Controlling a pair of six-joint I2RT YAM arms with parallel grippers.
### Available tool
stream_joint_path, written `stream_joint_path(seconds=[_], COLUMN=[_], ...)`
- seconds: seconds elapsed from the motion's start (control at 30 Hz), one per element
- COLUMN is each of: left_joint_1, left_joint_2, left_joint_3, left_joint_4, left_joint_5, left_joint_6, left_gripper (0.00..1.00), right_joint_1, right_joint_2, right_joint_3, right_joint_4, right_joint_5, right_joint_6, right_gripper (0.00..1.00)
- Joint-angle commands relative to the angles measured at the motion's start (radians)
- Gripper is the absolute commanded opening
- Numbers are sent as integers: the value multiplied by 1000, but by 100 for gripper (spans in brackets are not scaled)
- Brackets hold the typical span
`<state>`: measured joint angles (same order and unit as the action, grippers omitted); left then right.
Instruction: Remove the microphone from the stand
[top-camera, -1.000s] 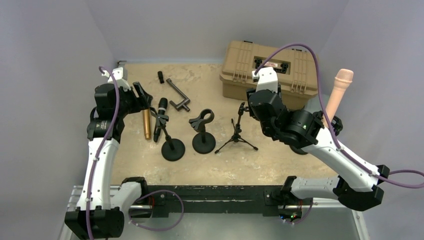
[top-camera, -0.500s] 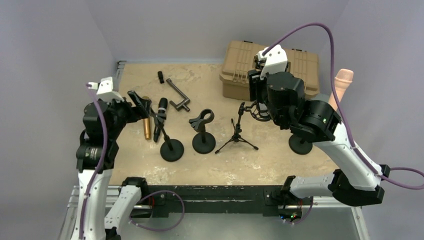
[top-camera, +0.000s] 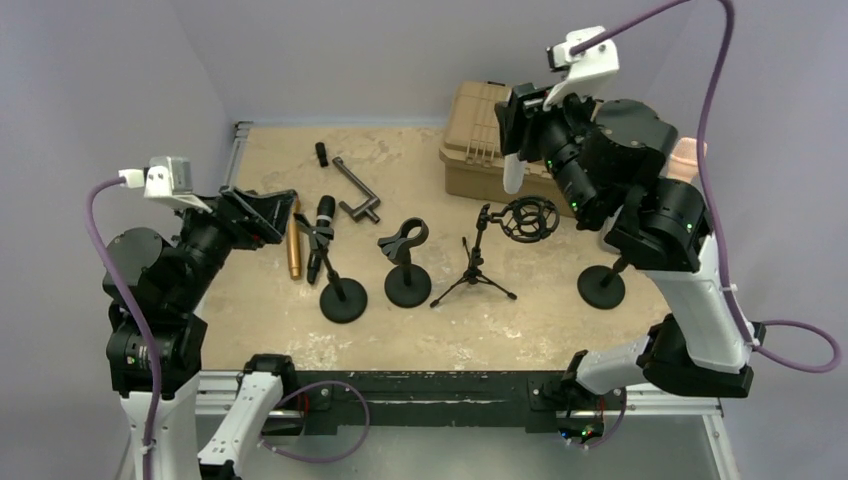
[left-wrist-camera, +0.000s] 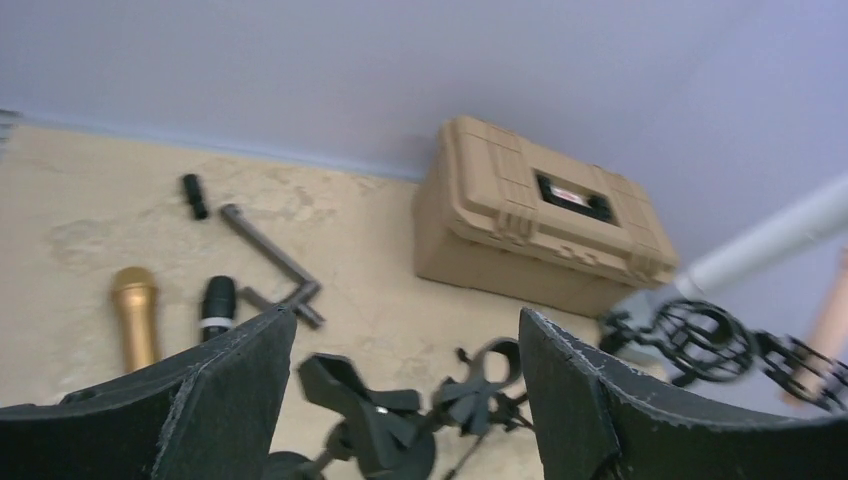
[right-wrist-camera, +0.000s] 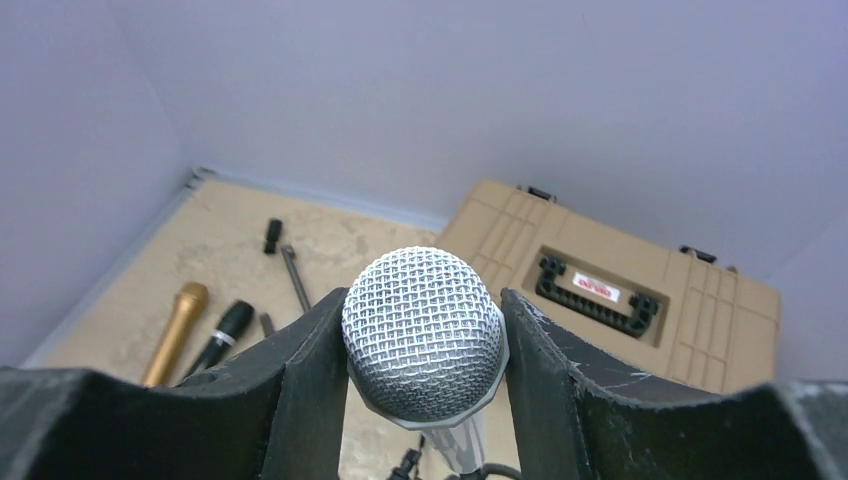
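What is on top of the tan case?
Only its own black handle with a label shows on the tan case. The right gripper, holding the microphone, covers part of the lid.

**Table layout**

Front row, left to right: handheld microphone (top-camera: 294, 250) lying flat, clip stand (top-camera: 345, 300) with a second microphone (top-camera: 324, 214) lying behind it, another clip stand (top-camera: 407, 285), tripod stand (top-camera: 473, 278), round-base stand (top-camera: 602, 288). A shock mount (top-camera: 528, 220) sits just right of the tripod's top. Crank bar (top-camera: 352, 185) and cylinder (top-camera: 322, 154) lie behind the row; hard case (top-camera: 470, 150) stands rear right. Mesh-head microphone (right-wrist-camera: 422, 300) sits in the right gripper (right-wrist-camera: 422, 325), above the shock mount.
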<state>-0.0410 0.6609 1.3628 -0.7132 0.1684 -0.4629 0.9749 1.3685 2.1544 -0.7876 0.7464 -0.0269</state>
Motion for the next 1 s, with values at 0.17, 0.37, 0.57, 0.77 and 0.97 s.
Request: stream_joint_path(seconds=[0.17,0.37,0.57,0.77,0.97], left_joint_1=[-135,-464,-695,-789,-806], left_joint_2=[57,130,175,223,229], left_joint_3=[-41,-4,-7,-43,-69], left_joint_4=[349,282,262,280,255], left_joint_5=[516,362,220,214,178], left_joint_6=[-265,-130,-39,-29,-30], left_gripper=[80,81,82,70,61], right_joint_1=[-1,-1,-2,-2,0], right_joint_2=[-48,-123,-176,-218,-240], right_joint_3=[65,-139,-384,-565,-636], right_joint_4=[141,273,421,574,646], right_joint_5=[-282,-626,-883,-993,-1017], right_joint_6=[107,318,493,584,622], right_gripper=[0,0,0,0,0])
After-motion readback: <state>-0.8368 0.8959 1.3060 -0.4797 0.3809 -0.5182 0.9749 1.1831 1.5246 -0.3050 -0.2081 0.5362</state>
